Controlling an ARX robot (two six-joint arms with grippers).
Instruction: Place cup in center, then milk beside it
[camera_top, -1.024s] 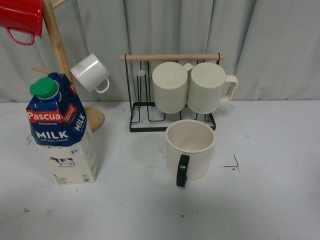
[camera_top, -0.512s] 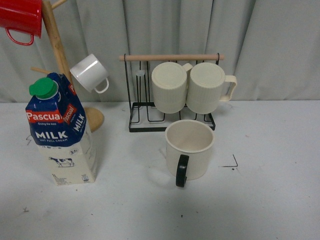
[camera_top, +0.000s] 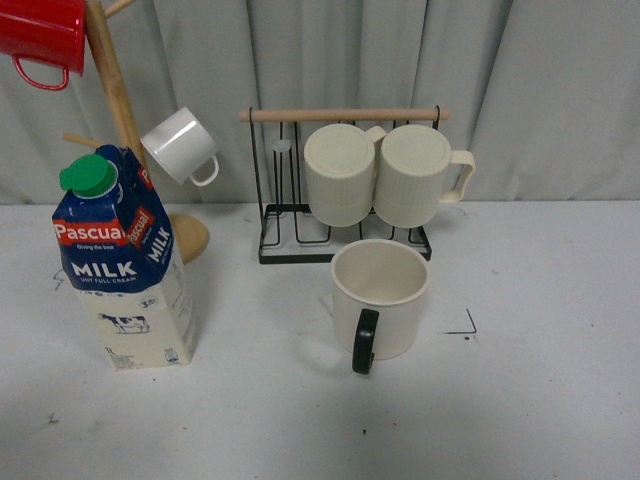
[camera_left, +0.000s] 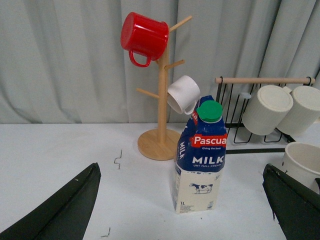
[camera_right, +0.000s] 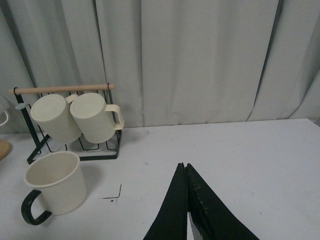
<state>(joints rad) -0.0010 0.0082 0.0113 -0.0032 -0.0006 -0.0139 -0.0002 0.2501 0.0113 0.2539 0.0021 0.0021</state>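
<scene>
Front view: the cup (camera_top: 380, 300) stands upright near the middle of the tabletop (camera_top: 560, 410), just in front of a wire rack (camera_top: 345, 245) at the far edge. Its black handle points toward the near edge. A small black corner mark (camera_top: 465, 326) lies just beside the cup, on the side of the right edge. The milk (camera_top: 122, 265) stands upright well apart from the cup, close to the left edge, in front of a wooden mug tree (camera_top: 120, 110). The center (camera_top: 270, 350), the bare white patch between carton and cup, holds nothing.

Left wrist view: the left end effector (camera_left: 181, 169) is spread wide and empty, with the carton framed between its two dark fingers (camera_left: 70, 205) but not touched.

Right wrist view: the right end effector (camera_right: 185, 172) is pinched together with nothing in it, hanging over bare tabletop toward the right edge.

The cup looks placed, so the step in hand is likely taking the milk. To do it well, the left arm should:
- Advance level.
- Straddle the cream lower body rather than the sloped blue top.
- Squeeze gently, since a tall carton tips and dents easily.
- Lift straight up before carrying it.
- Set it down upright just beside the cup without nudging the handle.
</scene>
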